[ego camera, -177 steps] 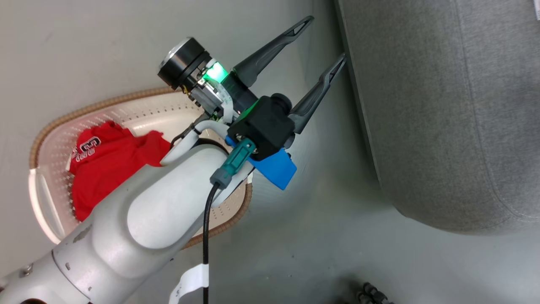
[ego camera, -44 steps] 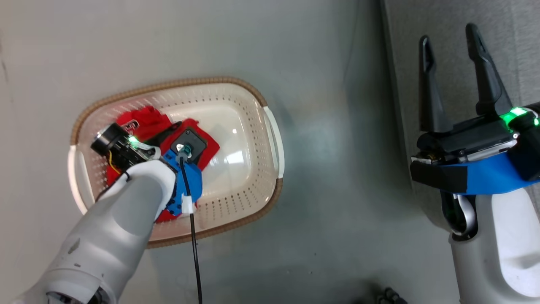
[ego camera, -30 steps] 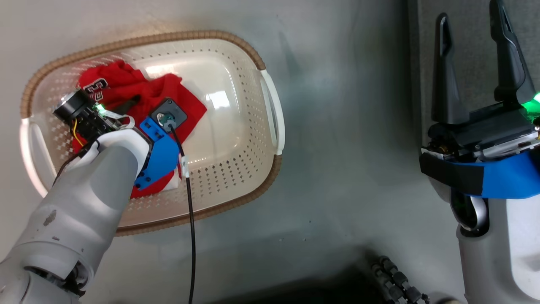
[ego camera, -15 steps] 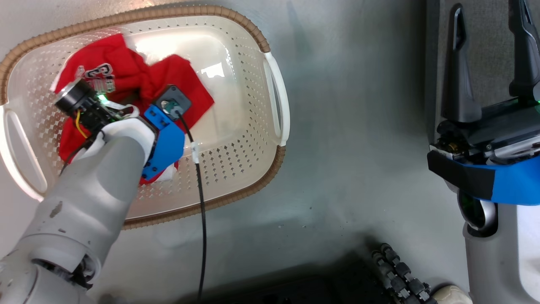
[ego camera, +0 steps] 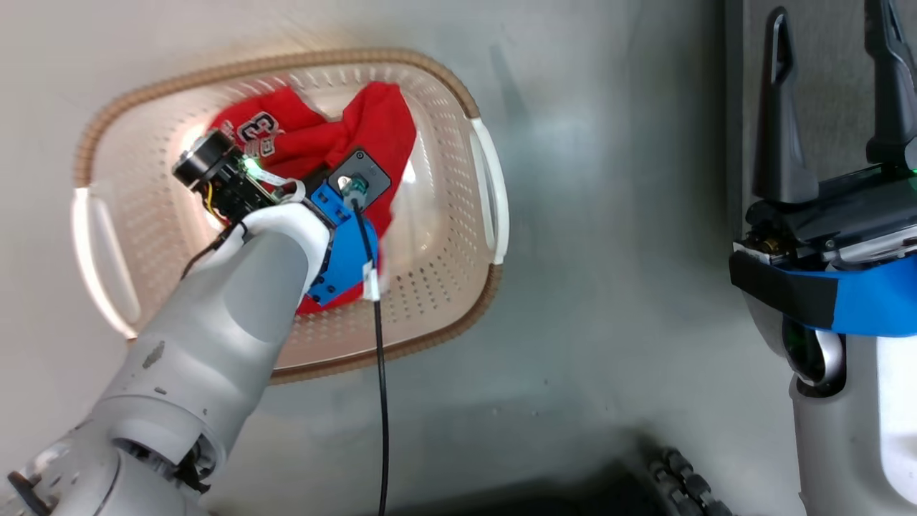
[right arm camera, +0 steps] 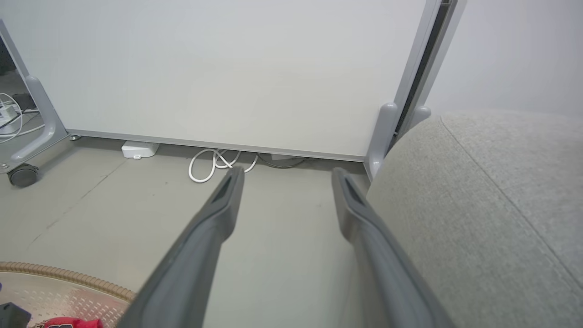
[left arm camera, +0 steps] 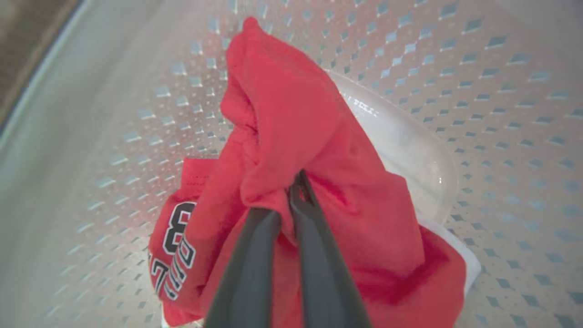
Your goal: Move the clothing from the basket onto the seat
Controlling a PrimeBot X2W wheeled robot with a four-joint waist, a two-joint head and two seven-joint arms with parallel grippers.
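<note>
- The left wrist view reveals the left claw (left arm camera: 295, 196) pinched tight on the red clothing (left arm camera: 296, 109) inside the basket (left arm camera: 455, 68).
- The right wrist view shows the right claw (right arm camera: 286, 180) spread wide and empty, beside the grey seat (right arm camera: 478, 205).

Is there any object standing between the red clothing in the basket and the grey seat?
Only the seat-side wall of the cream perforated plastic basket. Beyond it lies grey floor up to the grey woven-fabric seat. The left tool pinches the red fabric clothing.

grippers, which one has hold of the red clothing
The left gripper: shut on a fold of the clothing in the basket. The right gripper stands open, holding nothing.
</note>
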